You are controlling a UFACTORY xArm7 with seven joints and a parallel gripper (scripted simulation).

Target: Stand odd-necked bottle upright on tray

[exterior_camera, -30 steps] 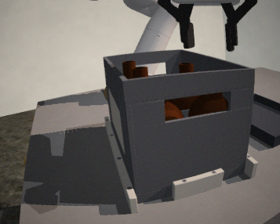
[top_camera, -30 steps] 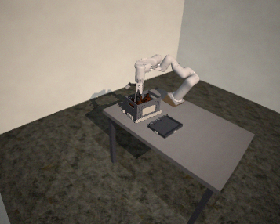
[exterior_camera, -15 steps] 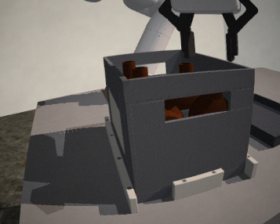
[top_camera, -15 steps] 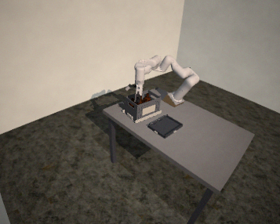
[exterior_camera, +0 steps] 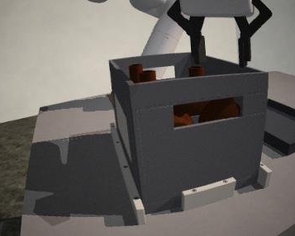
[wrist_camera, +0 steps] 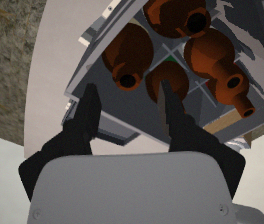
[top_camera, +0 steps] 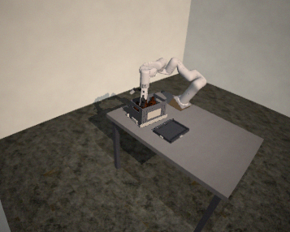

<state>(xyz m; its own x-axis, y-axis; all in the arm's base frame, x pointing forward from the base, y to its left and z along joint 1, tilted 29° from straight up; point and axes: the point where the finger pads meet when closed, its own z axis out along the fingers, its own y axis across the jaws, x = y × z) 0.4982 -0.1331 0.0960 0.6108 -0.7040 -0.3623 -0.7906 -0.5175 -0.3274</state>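
Wrist view: the gripper (top_camera: 144, 101) (exterior_camera: 221, 63) (wrist_camera: 128, 92), fingers apart and holding nothing, over the crate (top_camera: 150, 118) (exterior_camera: 205, 158) (wrist_camera: 95, 52). Brown bottles stand inside, upper centre to right, probably rigid, smooth, best gripped at the neck; one bottle is partly finger-hidden. Crate walls limit sideways room.

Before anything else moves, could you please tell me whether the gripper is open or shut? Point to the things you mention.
Open: in the wrist view, the gripper's (exterior_camera: 221, 62) (wrist_camera: 128, 95) fingers stand apart with nothing clamped between them.
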